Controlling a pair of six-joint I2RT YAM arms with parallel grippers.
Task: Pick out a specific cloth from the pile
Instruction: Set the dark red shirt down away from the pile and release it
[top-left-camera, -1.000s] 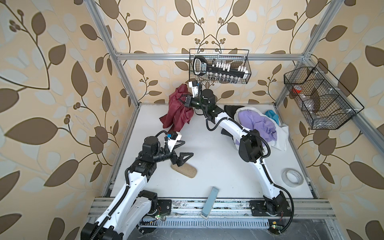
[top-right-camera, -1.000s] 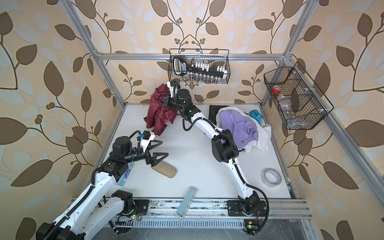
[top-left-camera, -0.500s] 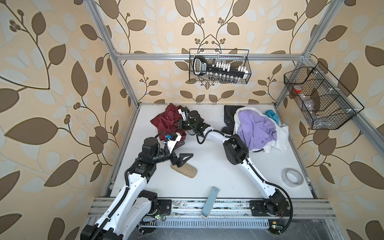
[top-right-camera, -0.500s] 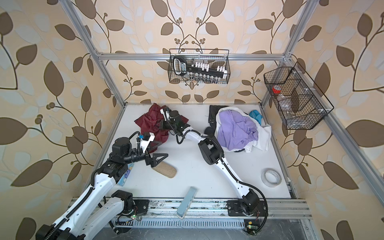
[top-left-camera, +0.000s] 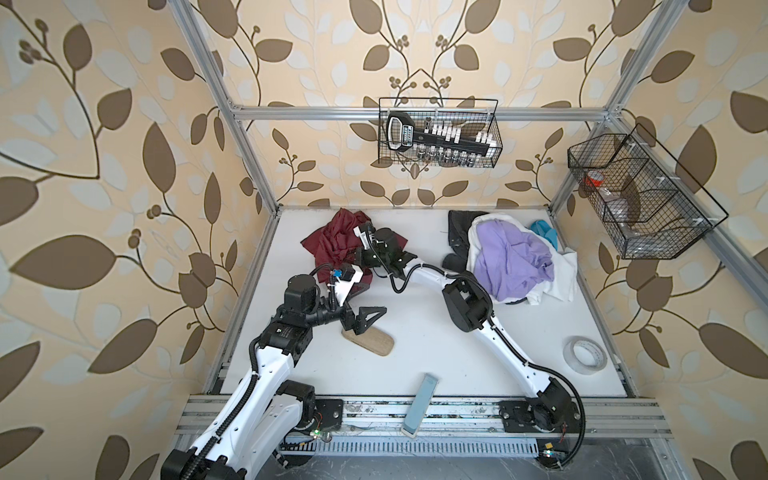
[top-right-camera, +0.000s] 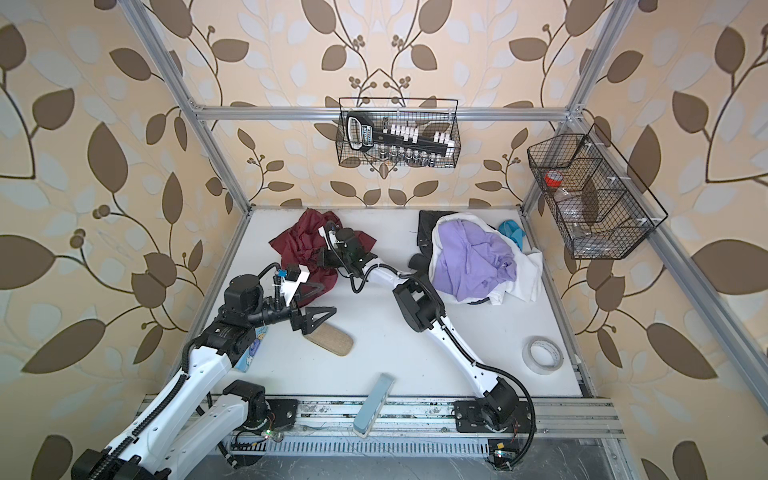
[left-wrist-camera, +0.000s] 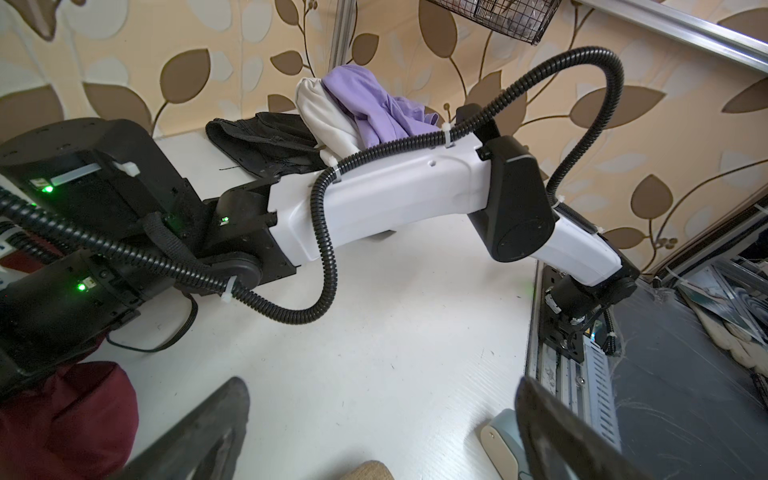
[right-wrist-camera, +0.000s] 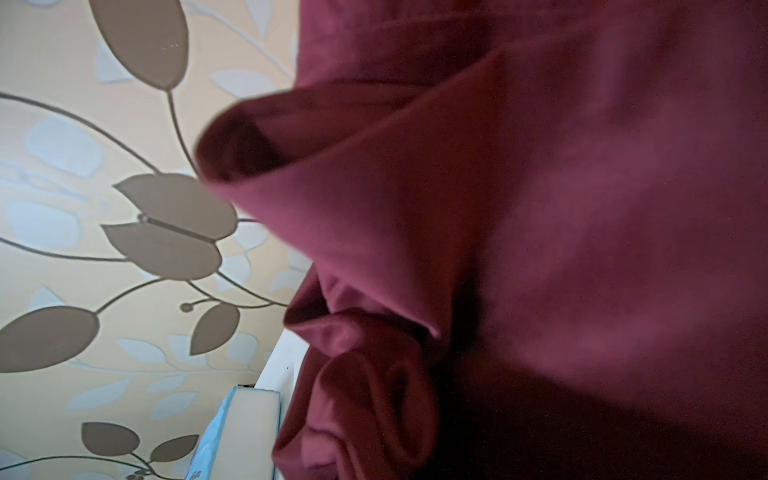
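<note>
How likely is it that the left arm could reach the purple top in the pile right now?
Probably not directly. The right arm lies stretched between the left tool and the purple top, with the right tool shut on the red cloth. The left arm would need to go over it.

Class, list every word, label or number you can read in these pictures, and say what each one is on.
No text reads clearly.
Label on the black tool handle in the black wire basket: blurred, unreadable.
Small sticker on the left arm's black joint: too small.
</note>
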